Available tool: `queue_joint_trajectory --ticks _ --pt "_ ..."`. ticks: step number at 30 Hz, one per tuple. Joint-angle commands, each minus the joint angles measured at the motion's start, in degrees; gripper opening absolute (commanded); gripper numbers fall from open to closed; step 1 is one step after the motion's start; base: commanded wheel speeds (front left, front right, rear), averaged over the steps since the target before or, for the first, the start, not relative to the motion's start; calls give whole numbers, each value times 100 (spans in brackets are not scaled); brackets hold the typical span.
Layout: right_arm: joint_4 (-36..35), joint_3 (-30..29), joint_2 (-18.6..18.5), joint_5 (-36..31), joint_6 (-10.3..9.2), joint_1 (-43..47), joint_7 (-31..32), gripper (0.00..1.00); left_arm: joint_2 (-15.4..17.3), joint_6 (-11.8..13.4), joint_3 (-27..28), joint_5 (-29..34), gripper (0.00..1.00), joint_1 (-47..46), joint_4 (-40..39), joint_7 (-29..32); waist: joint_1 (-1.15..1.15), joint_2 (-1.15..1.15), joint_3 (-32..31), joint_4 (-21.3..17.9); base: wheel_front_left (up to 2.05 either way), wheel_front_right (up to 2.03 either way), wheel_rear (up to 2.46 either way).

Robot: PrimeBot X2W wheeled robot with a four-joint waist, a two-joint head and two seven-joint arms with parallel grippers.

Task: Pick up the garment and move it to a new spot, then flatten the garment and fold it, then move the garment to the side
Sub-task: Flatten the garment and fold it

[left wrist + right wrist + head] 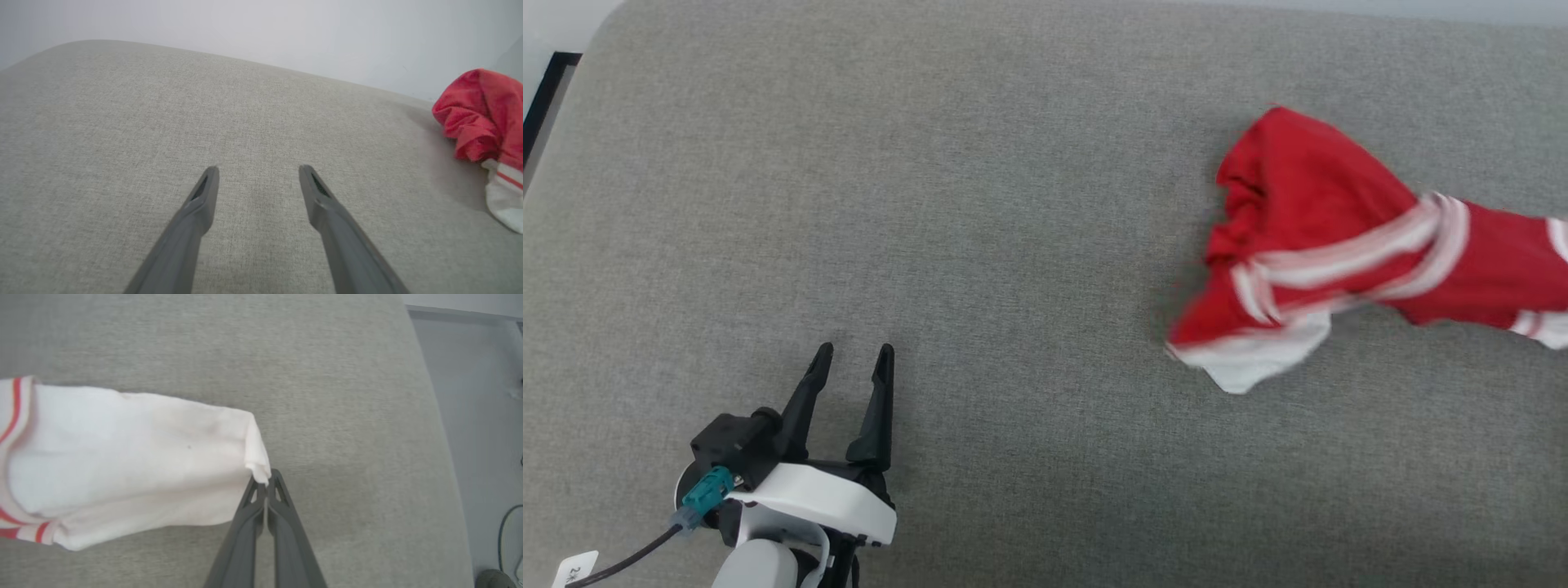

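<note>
Overhead, the left claw point(854, 351) sits spread wide and empty at lower left, and the red garment point(1323, 237) lies bunched at the far right of the grey table point(1013, 204). From the left wrist, the garment sits crumpled at the right edge. From the right wrist, the right claw point(265, 485) is pinched closed on the garment's white corner.

The garment point(1323, 237) is bunched on the cushion point(931, 204), toward its far right, and runs off the head view's right edge. The left gripper point(855, 353) sits over the cushion's near left, well apart from the garment. The right gripper point(267, 485) pinches a corner of the garment's end. A wall point(286, 32) stands behind the cushion, and floor point(478, 416) lies beyond its right edge.
</note>
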Motion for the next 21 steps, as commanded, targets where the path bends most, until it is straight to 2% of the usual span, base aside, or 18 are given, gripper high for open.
queue_joint_trajectory --ticks 1,5,11,12,13,17,21 --pt "-31 -107 30 -55 -4 60 -42 0 18 -12 -18 -77 100 15 -12 -13 0 0 -3 -11 0 0 0" --pt "-109 -574 279 -312 -3 292 -78 0 81 -12 -77 -75 100 35 4 -13 0 0 -16 -55 0 0 0" --pt "-219 -774 676 -549 -3 394 -289 0 208 -12 -120 -94 100 13 6 -13 0 0 -48 -174 0 0 0" --pt "-233 -814 726 -596 -4 387 -389 43 245 -12 -123 -99 100 9 4 -13 0 0 -55 -201 0 0 0" --pt "-252 -843 771 -637 -4 374 -501 100 279 -12 -142 -113 100 -1 -10 -13 0 0 -61 -233 0 0 0" --pt "-340 -949 921 -811 -3 388 -1030 100 513 -12 -384 -195 100 -161 -131 -13 0 0 -98 -383 0 0 0" --pt "-714 -1194 1096 -917 -3 497 -1792 100 1197 -12 -1123 -435 100 -622 -450 -13 0 0 -124 -626 0 0 0"
